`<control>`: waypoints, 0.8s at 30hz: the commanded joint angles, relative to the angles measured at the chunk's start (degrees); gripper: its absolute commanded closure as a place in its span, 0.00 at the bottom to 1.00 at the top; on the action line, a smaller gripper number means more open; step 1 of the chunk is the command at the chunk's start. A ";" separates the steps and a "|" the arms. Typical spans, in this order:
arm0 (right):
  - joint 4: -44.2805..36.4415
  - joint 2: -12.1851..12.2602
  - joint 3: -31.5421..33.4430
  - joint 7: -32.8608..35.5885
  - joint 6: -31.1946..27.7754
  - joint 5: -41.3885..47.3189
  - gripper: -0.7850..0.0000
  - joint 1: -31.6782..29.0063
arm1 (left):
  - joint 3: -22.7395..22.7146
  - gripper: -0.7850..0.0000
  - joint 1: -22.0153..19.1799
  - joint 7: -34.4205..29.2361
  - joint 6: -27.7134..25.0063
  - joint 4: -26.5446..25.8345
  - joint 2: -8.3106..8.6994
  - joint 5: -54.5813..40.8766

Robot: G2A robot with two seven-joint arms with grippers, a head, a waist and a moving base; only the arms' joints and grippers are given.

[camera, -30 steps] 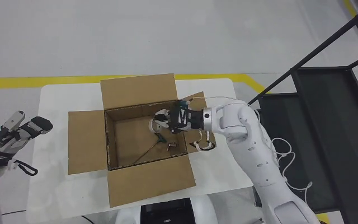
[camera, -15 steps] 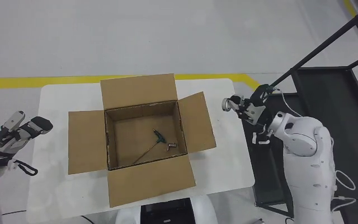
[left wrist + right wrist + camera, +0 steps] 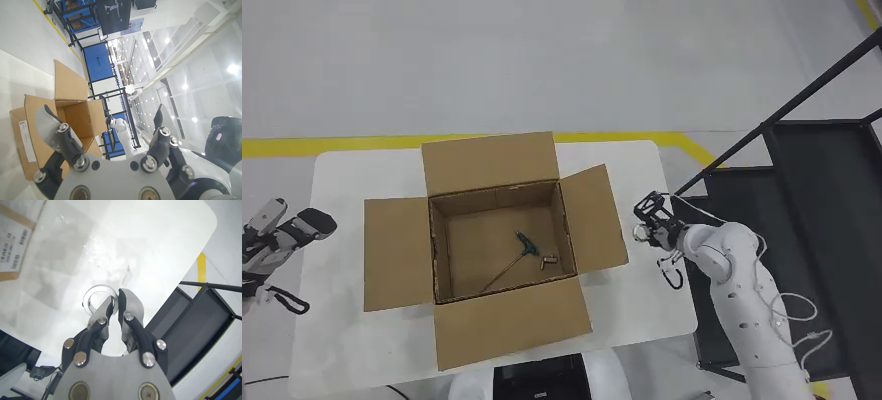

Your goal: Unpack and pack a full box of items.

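My right fingers [image 3: 121, 300] are clenched on a metal ring [image 3: 98, 287], pinching its wall with one finger inside the hole and one outside. A second ago they were down in the right half of the box [image 3: 492, 162]. Half a second ago they had swung far out to the right, past the edge of the surface [image 3: 642, 165] toward the black rack [image 3: 812, 180]. Now they have come back in and hang low over the bare right part of the surface, just beside the box's right flap. So the ring is out of the box and in my grip, over the spot where I judge it should be set down. I cannot tell whether it touches the surface yet.

The box has not shifted: it sits mid-surface with all four flaps spread. Two things lie in it as before, toward its near right corner. One is a T-handled key [image 3: 514, 262] lying aslant on the box floor, the other a small part [image 3: 549, 262] just right of the key's handle. By my reckoning the unpacking is well along but not done, since both must come out before any packing starts.

My left fingers [image 3: 292, 225] are spread wide and hold nothing, parked off the left edge of the surface, where they were a second ago.

The ring is round and may roll if released on its edge, so I judge it wants laying flat.
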 commanded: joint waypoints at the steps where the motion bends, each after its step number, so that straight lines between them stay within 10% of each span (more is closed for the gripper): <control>1: 3.03 -0.08 -2.85 0.06 1.33 -4.52 1.00 1.94 | 0.00 0.00 0.00 0.00 0.00 0.00 0.00 0.00; 12: 11.15 -0.57 -8.99 -5.22 6.31 -11.06 0.99 5.68 | 0.00 0.00 0.00 0.00 0.00 0.00 0.00 0.00; 15: 11.65 -0.50 -9.08 -5.64 6.61 -11.24 0.00 5.70 | 0.00 0.00 0.00 0.00 0.00 0.00 0.00 0.00; 24: 6.98 0.18 -6.65 -3.73 4.15 -8.04 0.00 3.17 | 0.00 0.00 0.00 0.00 0.00 0.00 0.00 0.00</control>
